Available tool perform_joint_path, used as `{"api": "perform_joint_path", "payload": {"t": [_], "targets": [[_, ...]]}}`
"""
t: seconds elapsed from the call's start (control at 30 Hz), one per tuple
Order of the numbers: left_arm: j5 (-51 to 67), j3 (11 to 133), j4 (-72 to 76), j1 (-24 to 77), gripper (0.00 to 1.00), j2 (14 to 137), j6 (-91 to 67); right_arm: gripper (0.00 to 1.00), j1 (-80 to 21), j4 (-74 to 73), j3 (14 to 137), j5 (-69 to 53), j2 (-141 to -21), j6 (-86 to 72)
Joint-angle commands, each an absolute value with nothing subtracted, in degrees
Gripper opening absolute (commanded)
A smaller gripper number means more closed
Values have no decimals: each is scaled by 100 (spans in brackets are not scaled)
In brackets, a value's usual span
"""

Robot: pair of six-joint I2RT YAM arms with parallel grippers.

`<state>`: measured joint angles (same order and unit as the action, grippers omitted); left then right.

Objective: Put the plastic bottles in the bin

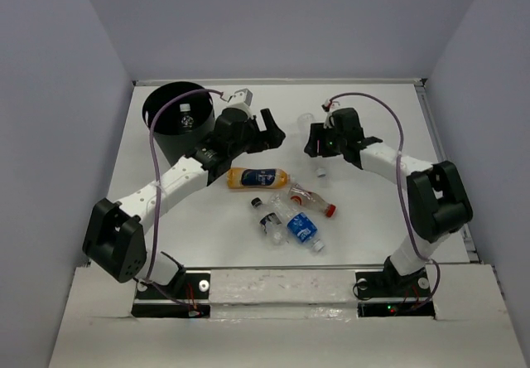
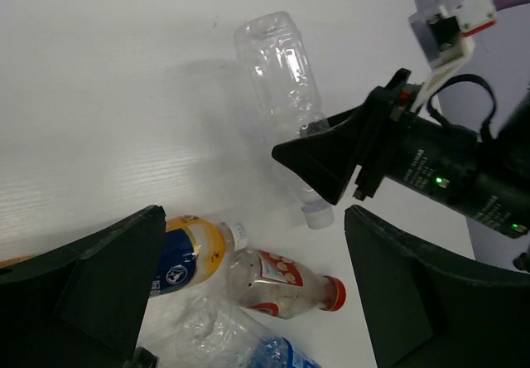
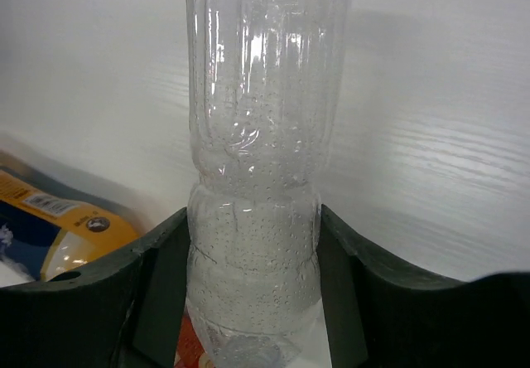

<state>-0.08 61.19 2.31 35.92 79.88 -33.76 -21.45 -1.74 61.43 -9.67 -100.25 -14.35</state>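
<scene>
My right gripper [image 1: 315, 142] is shut on the clear white-capped bottle [image 3: 257, 136]; its fingers [image 3: 166, 285] press both sides just above the neck. That bottle also shows in the top view [image 1: 305, 123] and in the left wrist view [image 2: 281, 70]. My left gripper [image 1: 270, 130] is open and empty, between the black bin [image 1: 166, 140] and the right gripper. Below it lie the orange-liquid bottle [image 1: 258, 177], the red-capped bottle [image 1: 310, 200], the blue-label bottle [image 1: 302, 229] and one small black-capped bottle [image 1: 269, 223]. The left wrist view shows the orange [image 2: 186, 256] and red-capped [image 2: 286, 281] bottles between its open fingers [image 2: 99, 293].
The bin stands at the far left of the white table [image 1: 373, 219], right beside the left arm's wrist. Grey walls close in the table at the back and sides. Purple cables loop over both arms.
</scene>
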Motion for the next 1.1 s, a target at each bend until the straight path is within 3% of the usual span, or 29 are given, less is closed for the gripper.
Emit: {"api": "perform_joint_path", "payload": {"t": [0.0,0.2,0.43,0.67,0.87,1.0,1.07], "targets": [[597,6671,843,3604,99,8138,-3656,46,-2171,-263,6249,-685,-8580,-1107],[1405,6574,2073,3612,99,8261,-4271,46,-2232,-264,5503,-1985,-7271,-1485],[1889,6249,3277,3770,99,8385,-4755,46,-2531,-106,4905,-2619,-6601,-1801],[1688,6345,3165,4025,99,8648,-4711,47,-2645,-70,4720,-3094,-6101,-1898],[826,6627,2355,4157,99,8736,-4280,47,-2646,105,4614,-3173,-5915,-1934],[739,6785,2355,4192,90,8877,-4271,47,-2646,184,4562,-3208,-5985,-1995],[712,6776,2425,4192,72,8860,-4289,47,-2698,185,4500,-3138,-5924,-2004]]}}
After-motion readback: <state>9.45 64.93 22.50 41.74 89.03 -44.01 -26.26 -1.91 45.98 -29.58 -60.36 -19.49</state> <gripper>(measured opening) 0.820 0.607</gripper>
